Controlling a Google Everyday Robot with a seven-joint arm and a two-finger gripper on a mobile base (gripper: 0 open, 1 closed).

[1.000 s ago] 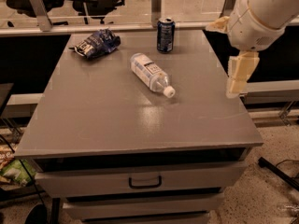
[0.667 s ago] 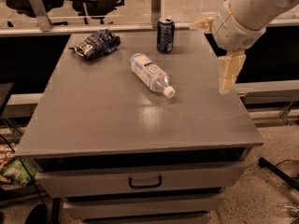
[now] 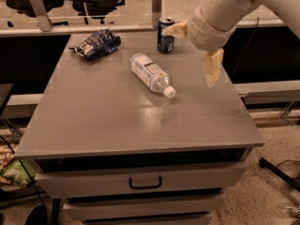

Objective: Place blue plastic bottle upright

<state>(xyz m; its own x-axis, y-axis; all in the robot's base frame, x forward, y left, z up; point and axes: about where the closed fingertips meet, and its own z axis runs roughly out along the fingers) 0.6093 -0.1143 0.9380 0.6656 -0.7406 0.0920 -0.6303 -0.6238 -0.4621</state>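
The blue plastic bottle [image 3: 150, 73] is clear with a white label. It lies on its side near the middle of the grey table top [image 3: 117, 121], with its white cap [image 3: 169, 92] pointing to the front right. My gripper [image 3: 194, 48] hangs above the table's right rear part, to the right of the bottle and apart from it. It is open and empty. One cream finger [image 3: 176, 29] points left beside the can and the other finger [image 3: 212, 67] points down.
A dark blue drink can [image 3: 165, 35] stands upright at the back of the table, just left of my gripper. A blue and white snack bag [image 3: 97, 43] lies at the back left. Drawers [image 3: 145, 182] are below the front edge. Office chairs stand behind.
My arm has moved left, from past the table's right edge to above its right rear part, nearer the can and the bottle. The bottle, can and bag have not moved.
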